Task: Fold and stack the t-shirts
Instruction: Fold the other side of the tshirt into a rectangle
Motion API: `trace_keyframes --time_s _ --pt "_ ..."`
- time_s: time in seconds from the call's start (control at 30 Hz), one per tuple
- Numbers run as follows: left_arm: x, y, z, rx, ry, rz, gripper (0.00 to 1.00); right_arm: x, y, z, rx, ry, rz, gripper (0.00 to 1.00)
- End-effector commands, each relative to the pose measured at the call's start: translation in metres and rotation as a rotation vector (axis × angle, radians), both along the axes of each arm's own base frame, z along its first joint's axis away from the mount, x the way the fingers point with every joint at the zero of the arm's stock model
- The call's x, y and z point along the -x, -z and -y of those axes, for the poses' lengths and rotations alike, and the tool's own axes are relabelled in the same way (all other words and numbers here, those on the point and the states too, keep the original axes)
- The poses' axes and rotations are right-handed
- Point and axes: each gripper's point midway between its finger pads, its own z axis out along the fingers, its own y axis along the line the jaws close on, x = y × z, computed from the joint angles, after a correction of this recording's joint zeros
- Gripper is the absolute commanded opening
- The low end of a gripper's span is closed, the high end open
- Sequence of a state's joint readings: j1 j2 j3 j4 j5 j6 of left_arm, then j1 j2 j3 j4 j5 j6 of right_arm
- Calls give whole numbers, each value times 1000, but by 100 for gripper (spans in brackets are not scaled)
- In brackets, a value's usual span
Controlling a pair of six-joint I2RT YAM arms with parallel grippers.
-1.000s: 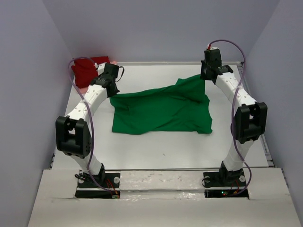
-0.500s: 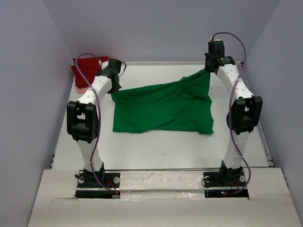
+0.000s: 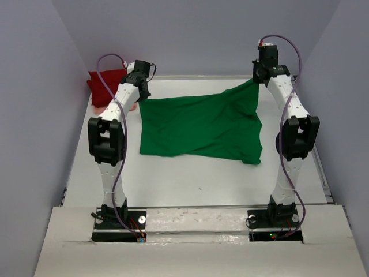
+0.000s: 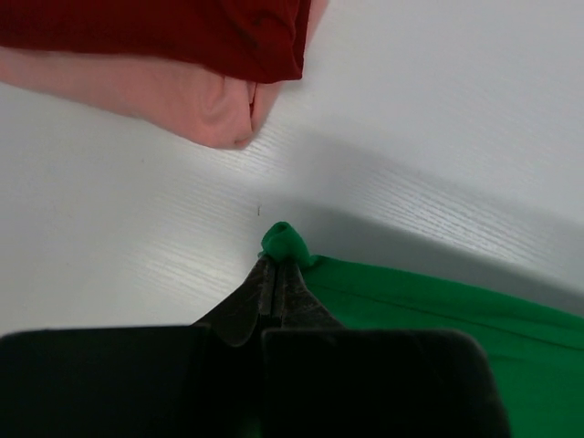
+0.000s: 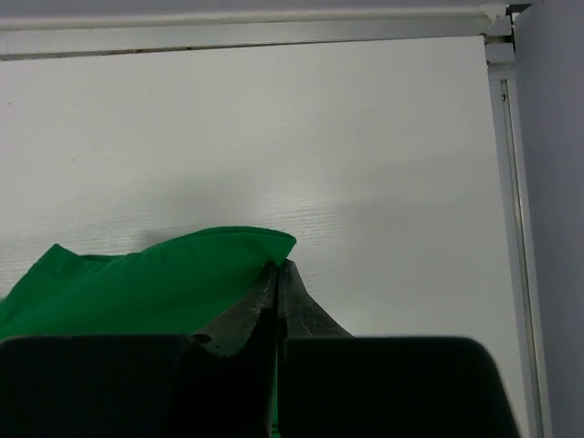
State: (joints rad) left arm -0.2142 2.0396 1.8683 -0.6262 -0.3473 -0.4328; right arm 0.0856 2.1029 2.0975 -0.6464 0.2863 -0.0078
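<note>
Two far corners of the green t-shirt (image 3: pixel 199 127) are pinched by left fingers (image 4: pixel 261 297) and right fingers (image 5: pixel 259 306), cloth apparently taut.

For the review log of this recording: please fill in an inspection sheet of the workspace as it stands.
Surface: white table.
Job's things: green t-shirt spread out, held by its two far corners; dark red t-shirt lying on salmon pink t-shirt, far-left corner.
Clutter: nothing seen.
Grippers: left end effector and right end effector each shut on a corner of the green t-shirt.
Cables: purple cables loop along both arms.
Surroundings: plain grey walls.
</note>
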Motion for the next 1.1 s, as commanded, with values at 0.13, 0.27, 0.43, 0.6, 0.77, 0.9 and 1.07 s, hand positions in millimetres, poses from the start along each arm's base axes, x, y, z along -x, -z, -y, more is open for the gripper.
trace_keyframes --time_s 0.13,0.27,0.43,0.6,0.77,0.9,1.07 --pt "-13 -3 -5 -30 -9 -2 0 -11 -7 14 34 -7 36 0" --pt "-19 3 -6 -34 -17 -3 0 -13 5 30 27 16 16 0" --pt "-38 -1 -4 -40 -6 10 0 -17 10 38 19 12 18 0" --pt "-53 2 2 -26 13 15 0 -26 10 31 3 -32 28 0" --pt "-61 3 8 -7 45 24 0 -33 0 27 -7 -49 55 0" --pt "-60 4 9 -1 43 20 0 -31 -8 19 -47 -73 66 0" --pt "-52 2 6 -5 32 10 0 -21 -17 18 -67 -65 70 0"
